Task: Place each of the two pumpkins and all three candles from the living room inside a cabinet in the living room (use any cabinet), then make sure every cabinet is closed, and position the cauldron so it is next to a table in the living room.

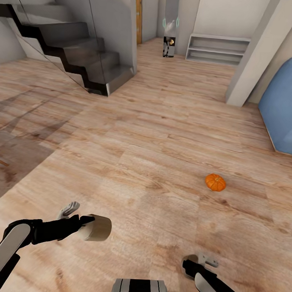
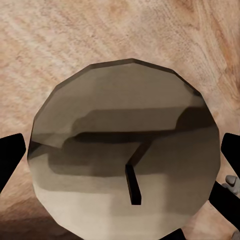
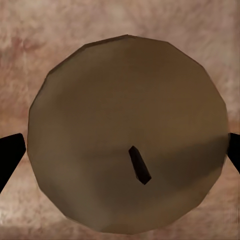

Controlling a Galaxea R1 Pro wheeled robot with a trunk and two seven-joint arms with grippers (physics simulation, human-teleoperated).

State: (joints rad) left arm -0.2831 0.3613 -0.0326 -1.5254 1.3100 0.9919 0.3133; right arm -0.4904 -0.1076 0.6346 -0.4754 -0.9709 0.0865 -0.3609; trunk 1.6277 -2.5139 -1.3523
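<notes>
One orange ribbed pumpkin (image 1: 215, 182) lies on the wooden floor, ahead and to the right of both arms. My left gripper (image 1: 89, 227) is shut on a stubby pale candle (image 1: 96, 228), held sideways low over the floor. The left wrist view looks onto that candle's (image 2: 125, 150) round wick end, with black fingers (image 2: 10, 156) at both sides. My right gripper (image 1: 195, 264) sits low at the bottom right. In the right wrist view a second candle (image 3: 127, 131) with a short dark wick is clamped between the black fingers (image 3: 10, 156).
A dark staircase (image 1: 78, 49) with a glass side rises at the back left. A white pillar (image 1: 252, 53) and a blue cushioned seat (image 1: 285, 109) stand at the right. A low white shelf (image 1: 218, 49) lines the far wall. Wooden floor (image 1: 155, 133) stretches ahead.
</notes>
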